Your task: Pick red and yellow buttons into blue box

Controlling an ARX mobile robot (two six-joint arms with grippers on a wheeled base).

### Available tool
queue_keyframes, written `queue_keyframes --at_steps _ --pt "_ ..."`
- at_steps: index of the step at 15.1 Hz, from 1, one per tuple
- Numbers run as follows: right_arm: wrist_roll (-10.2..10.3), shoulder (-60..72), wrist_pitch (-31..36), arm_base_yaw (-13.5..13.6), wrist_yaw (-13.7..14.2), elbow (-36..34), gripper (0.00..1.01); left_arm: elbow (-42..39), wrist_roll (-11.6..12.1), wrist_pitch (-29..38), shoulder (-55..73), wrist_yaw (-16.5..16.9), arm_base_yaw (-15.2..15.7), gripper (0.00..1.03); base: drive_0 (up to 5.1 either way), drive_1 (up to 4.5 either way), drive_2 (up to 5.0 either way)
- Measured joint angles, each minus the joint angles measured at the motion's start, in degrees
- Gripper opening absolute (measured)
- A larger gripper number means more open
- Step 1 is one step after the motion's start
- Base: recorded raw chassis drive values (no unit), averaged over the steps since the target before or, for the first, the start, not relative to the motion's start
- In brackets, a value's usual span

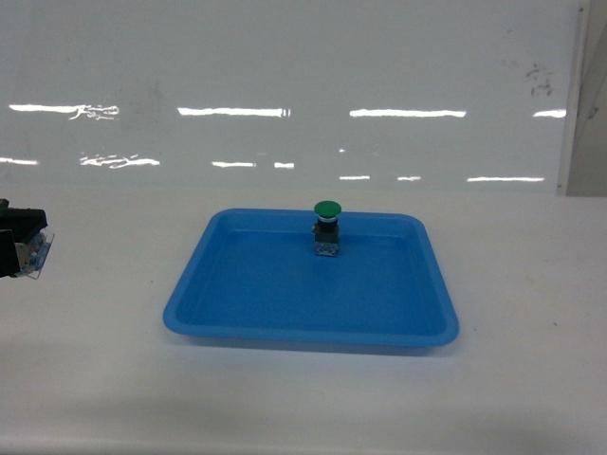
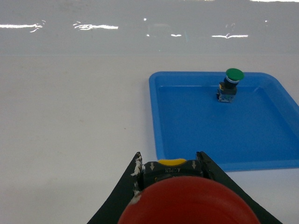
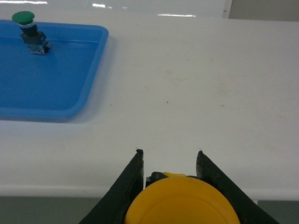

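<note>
The red button (image 2: 187, 203) fills the bottom of the left wrist view. Its black block sits between the fingers of my left gripper (image 2: 169, 156), which is shut on it. This gripper hangs left of the blue box (image 2: 156, 121) and shows at the far left edge (image 1: 19, 248) of the head view. My right gripper (image 3: 169, 153) is shut on the yellow button (image 3: 182, 203), near the table's front edge and right of the blue box (image 3: 93, 65). The right gripper is out of the head view.
A green-capped button (image 1: 326, 227) stands upright inside the blue box (image 1: 285, 322), near its far wall. It also shows in both wrist views, green button (image 2: 231, 83) and green button (image 3: 29, 30). The white table (image 1: 531, 284) ends at a glossy white wall behind.
</note>
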Motion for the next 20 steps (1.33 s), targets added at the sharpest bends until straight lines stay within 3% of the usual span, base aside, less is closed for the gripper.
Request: queue_keyframes --at_steps 20 --pt "0.0 0.0 0.1 0.0 0.0 0.0 0.31 0.0 0.0 0.1 0.0 0.0 -0.1 0.28 4.6 -4.02 -0.7"
